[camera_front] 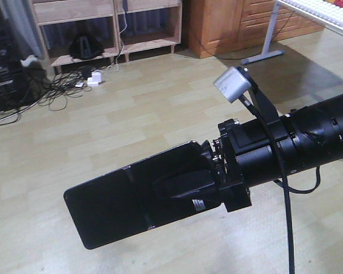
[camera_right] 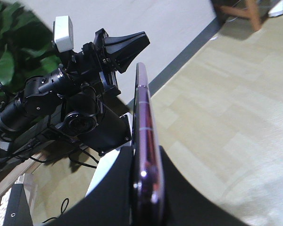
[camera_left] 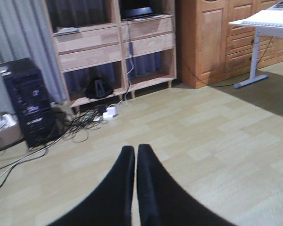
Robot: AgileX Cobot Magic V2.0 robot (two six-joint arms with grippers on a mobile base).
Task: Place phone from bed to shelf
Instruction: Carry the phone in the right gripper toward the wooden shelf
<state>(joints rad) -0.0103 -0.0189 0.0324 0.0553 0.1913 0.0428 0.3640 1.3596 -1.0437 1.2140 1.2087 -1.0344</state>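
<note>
At 7 o'clock, nearest the front camera: phone [camera_front: 131,200], a black slab with its broad face turned upward, carried above the floor [camera_front: 160,103]. One end is clamped in the right gripper [camera_front: 182,187]; the rest juts free toward 8 o'clock.

Right wrist view: phone edge-on, rim pinkish, a finger pressed flat to each face.

Left gripper [camera_left: 135,157]: fingers closed together, nothing between them, aimed toward the shelf.

Bed: not in view.

Middle distance, 10 o'clock: cables [camera_front: 63,85] and a white adapter [camera_front: 95,80] on the floor.

Far, 11 o'clock: shelf [camera_front: 74,11], pale wood. At 1 o'clock: cabinet [camera_front: 217,23].

Risks, as judged:
- The grip sits at one end only, so a jolt could lever the long overhang loose.
- The free end leads and could strike a board edge on a low approach.
- The base could snag the cables.
</note>
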